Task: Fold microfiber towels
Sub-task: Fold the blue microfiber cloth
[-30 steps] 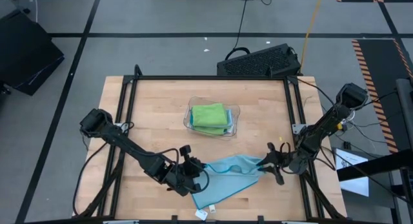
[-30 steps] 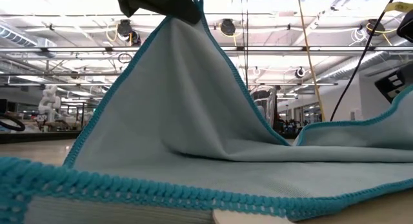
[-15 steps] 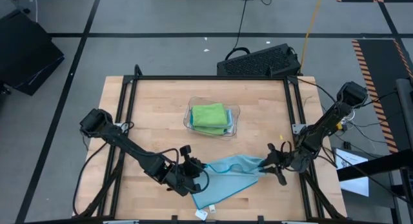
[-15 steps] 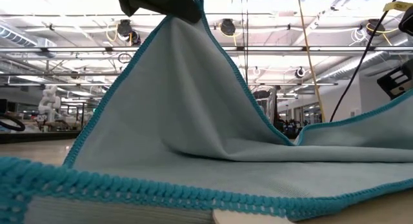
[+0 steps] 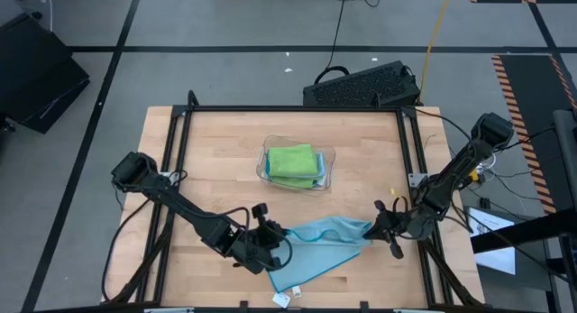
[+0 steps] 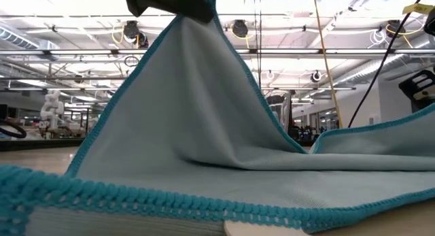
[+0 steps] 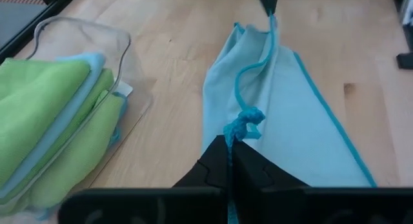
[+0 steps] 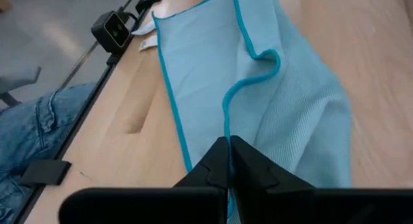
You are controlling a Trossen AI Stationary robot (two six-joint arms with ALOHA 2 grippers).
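Note:
A light blue microfiber towel (image 5: 320, 245) lies spread near the table's front edge, stretched between my two grippers. My left gripper (image 5: 278, 234) is shut on its left end, which stands raised like a tent peak (image 6: 204, 11) in the low view. My right gripper (image 5: 370, 230) is shut on its right end. The towel's near corner (image 5: 284, 281) and its middle rest on the wood. Folded lime green and light blue towels (image 5: 294, 162) lie stacked in a clear plastic tray (image 5: 326, 161) at the table's middle. My left gripper pinches the towel's bunched teal hem (image 7: 240, 126) at its left corner between its two fingers, slanting down from the table's left. That corner is lifted clear, and the cloth slopes from it down to the table. My right gripper pinches the towel's teal hemmed edge (image 8: 227, 124) at its right end between its two fingers, slanting down from the table's right. The cloth runs away from the fingers with a loose wave in the hem, and most of it lies on the wood.
The tray (image 7: 84, 37) stands just beyond the towel, toward the far edge. A black frame rail (image 5: 410, 160) runs round the table. A small camera (image 8: 113, 29) sits at the near edge, and a person's leg in jeans (image 8: 39, 127) shows beside the table.
My right gripper has tipped slightly. In the low view the towel's right-hand edge lies a little lower than before. The raised left corner has stayed where it was.

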